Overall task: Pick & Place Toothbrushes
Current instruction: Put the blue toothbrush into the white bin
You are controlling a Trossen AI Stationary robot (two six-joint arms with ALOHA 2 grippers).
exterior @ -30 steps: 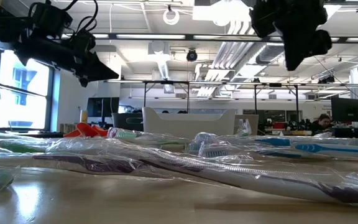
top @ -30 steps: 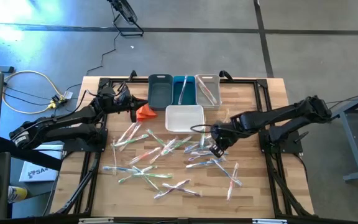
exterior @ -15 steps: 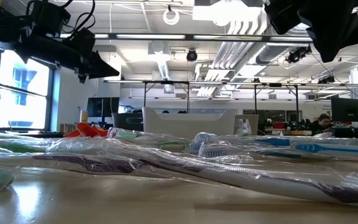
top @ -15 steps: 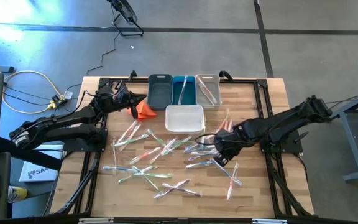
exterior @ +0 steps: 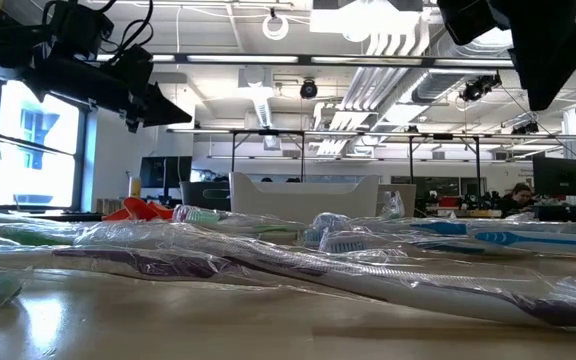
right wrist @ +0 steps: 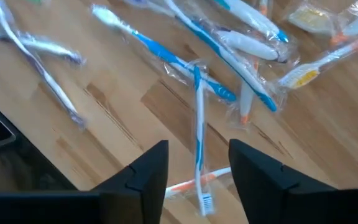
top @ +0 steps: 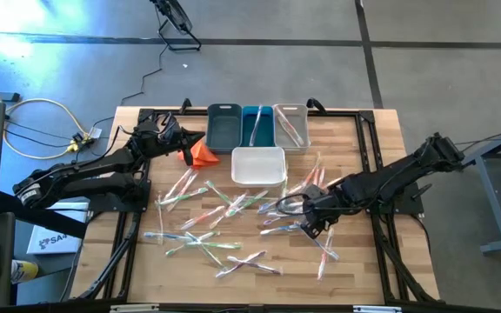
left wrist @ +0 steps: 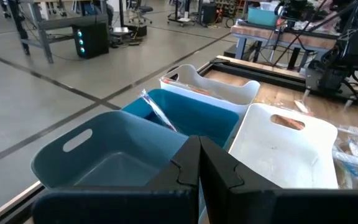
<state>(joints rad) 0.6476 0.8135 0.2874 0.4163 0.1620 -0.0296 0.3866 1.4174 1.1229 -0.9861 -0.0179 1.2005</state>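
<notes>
Hovered over the wooden table (top: 355,139) with the right gripper (right wrist: 197,168) spread, empty, above a blue-handled toothbrush (right wrist: 198,118) among the wrapped toothbrushes (top: 224,226) strewn across the table; best, by judgement, lowered straight down to straddle that handle and closed only on the one wrapper, clear of the crossing neighbours. Flanked by the white bin (top: 258,165) and three further bins (top: 257,127), near the orange cloth (top: 202,156), with the left gripper (left wrist: 199,163) pressed together, empty.

Toothbrushes (top: 233,222) strewn across table (top: 355,269); three bins (top: 257,126) at far edge, fourth bin (top: 258,165) before them.
</notes>
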